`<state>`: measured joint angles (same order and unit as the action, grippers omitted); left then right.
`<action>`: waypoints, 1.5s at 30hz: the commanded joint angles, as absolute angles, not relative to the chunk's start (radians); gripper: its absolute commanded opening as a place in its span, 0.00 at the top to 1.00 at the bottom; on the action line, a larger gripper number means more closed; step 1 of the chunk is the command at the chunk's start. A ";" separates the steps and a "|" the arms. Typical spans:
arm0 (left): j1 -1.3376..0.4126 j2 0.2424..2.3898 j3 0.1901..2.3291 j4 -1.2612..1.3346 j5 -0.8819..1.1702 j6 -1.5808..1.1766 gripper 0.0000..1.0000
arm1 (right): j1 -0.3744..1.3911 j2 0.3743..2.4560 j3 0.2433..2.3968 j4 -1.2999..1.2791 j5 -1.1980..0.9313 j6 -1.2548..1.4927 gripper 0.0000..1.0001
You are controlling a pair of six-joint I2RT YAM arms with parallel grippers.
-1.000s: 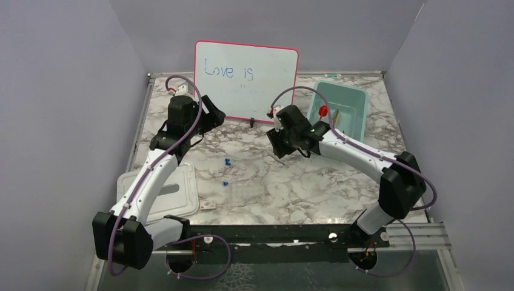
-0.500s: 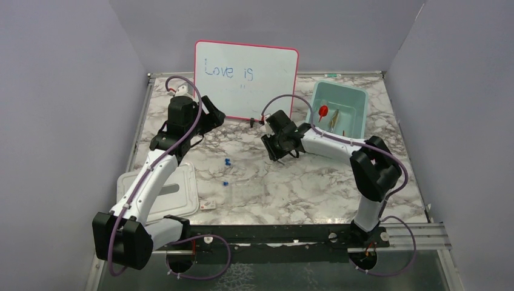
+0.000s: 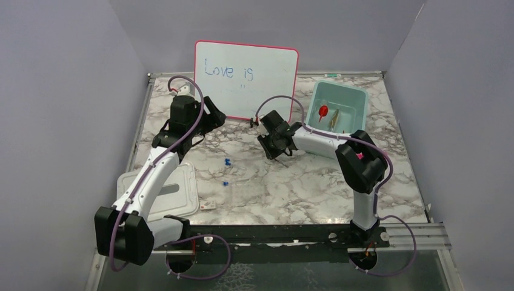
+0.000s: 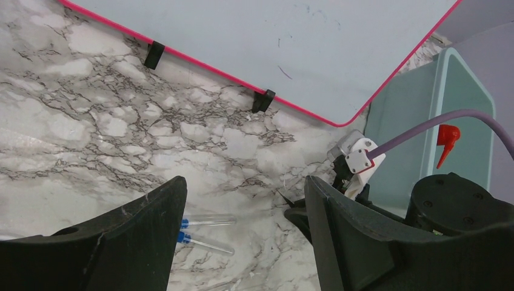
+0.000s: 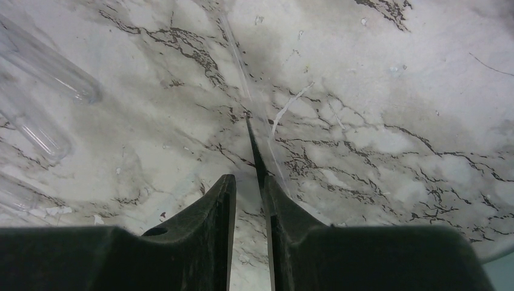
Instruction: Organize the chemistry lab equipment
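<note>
While two clear blue-capped tubes [image 4: 209, 244] are lying together, the left claw [image 4: 243, 194] is hovering open and the right claw [image 5: 247, 182] is pointing down, state unclear.

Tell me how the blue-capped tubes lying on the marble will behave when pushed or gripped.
The blue-capped tubes lie on their sides on the smooth marble tabletop. They are round-bodied, so a nudge would probably roll them. Their clear walls look slick and thin: they may slip in a pinch and could crack if squeezed hard. Slim and seemingly empty, they are likely light.
</note>
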<state>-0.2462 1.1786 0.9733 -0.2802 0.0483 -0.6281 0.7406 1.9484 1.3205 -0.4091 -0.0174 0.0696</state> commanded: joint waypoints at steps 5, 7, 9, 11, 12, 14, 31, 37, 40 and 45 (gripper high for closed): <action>-0.252 1.203 1.015 -0.276 0.051 -0.618 0.26 | 0.750 1.982 1.331 -0.397 -0.043 0.037 0.73; -0.252 1.207 1.014 -0.276 0.051 -0.621 0.26 | 0.749 1.982 1.326 -0.397 -0.050 0.038 0.73; -0.252 1.209 1.014 -0.274 0.051 -0.624 0.26 | 0.749 1.983 1.323 -0.402 -0.051 0.040 0.73; -0.252 1.212 1.016 -0.272 0.051 -0.626 0.26 | 0.750 1.979 1.322 -0.406 -0.041 0.038 0.71; -0.252 1.212 1.018 -0.272 0.052 -0.626 0.26 | 0.750 1.975 1.322 -0.408 -0.033 0.040 0.70; -0.252 1.215 1.020 -0.271 0.051 -0.626 0.26 | 0.750 1.961 1.326 -0.415 -0.017 0.046 0.69; -0.252 1.219 1.031 -0.272 0.053 -0.616 0.26 | 0.749 1.920 1.371 -0.439 0.126 0.067 0.75; -0.252 1.217 1.031 -0.275 0.051 -0.611 0.26 | 0.749 1.949 1.387 -0.449 0.113 0.049 0.74; -0.252 1.218 1.032 -0.275 0.050 -0.608 0.26 | 0.749 1.963 1.394 -0.453 0.121 0.048 0.75; -0.252 1.216 1.031 -0.280 0.045 -0.605 0.26 | 0.749 1.977 1.397 -0.459 0.166 0.040 0.83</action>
<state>-0.2462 1.2167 0.9928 -0.2798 0.0483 -0.6231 0.7452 1.9522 1.3716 -0.4400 0.1028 0.0521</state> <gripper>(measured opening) 0.737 0.182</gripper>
